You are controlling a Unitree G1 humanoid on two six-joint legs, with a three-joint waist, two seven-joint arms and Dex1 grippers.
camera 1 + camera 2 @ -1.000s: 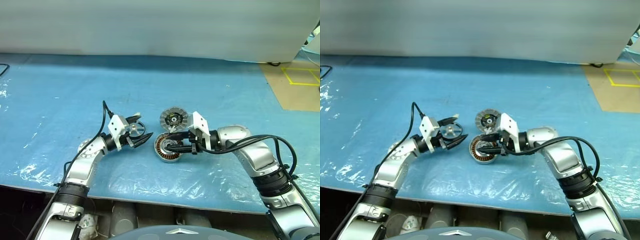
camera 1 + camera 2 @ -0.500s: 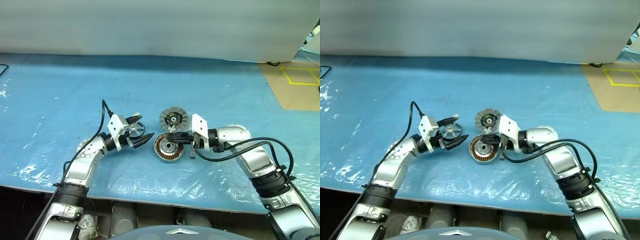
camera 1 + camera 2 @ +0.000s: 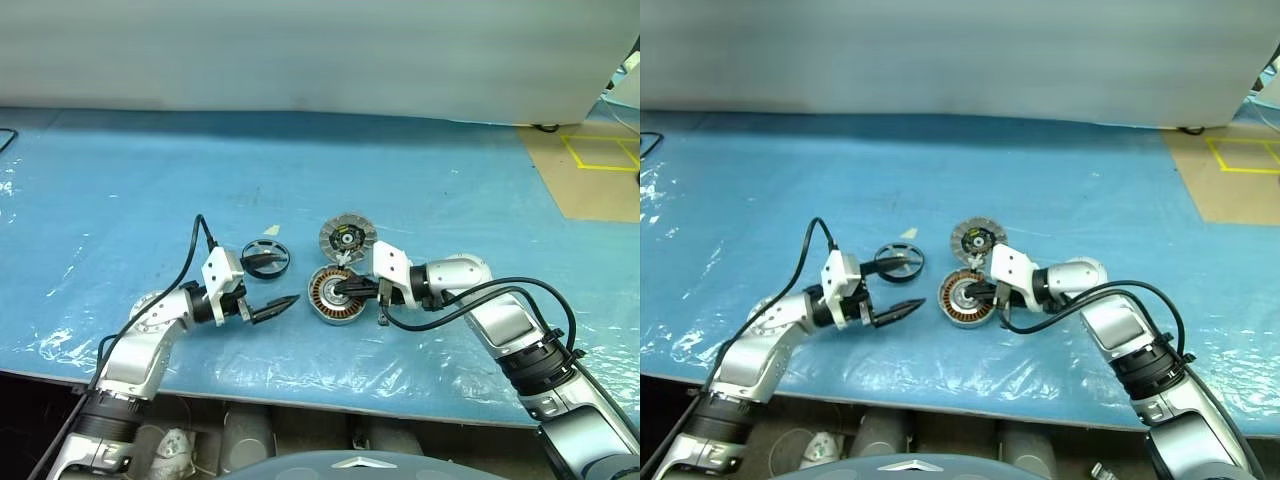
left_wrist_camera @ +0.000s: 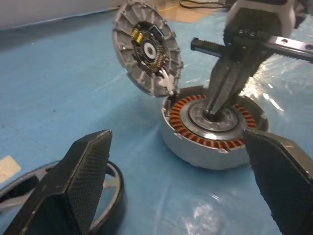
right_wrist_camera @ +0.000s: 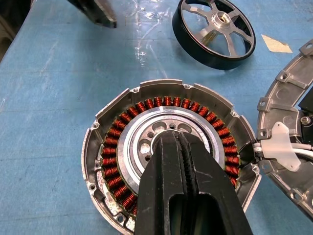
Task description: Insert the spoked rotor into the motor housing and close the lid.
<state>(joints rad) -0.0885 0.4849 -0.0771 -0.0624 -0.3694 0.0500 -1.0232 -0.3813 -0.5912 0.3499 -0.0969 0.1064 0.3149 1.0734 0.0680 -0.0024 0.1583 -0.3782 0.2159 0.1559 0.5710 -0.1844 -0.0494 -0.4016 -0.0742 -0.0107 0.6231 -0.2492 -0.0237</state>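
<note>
Two grippers are at work over the blue plastic sheet (image 3: 120,180). The right gripper (image 5: 182,147), fingers pressed together, has its tip on the silver centre of the motor housing (image 3: 335,295), apparently pinning it in place rather than gripping it. The lid (image 3: 346,238) stands tilted up at the housing's far edge, leaving the copper windings exposed to receive the part. The spoked rotor (image 3: 265,258) lies flat on the sheet, left of the housing and apart from it. The left gripper (image 3: 270,288) hovers beside the rotor, fingers spread wide and empty, one finger over its rim. Insertion is not yet done.
</note>
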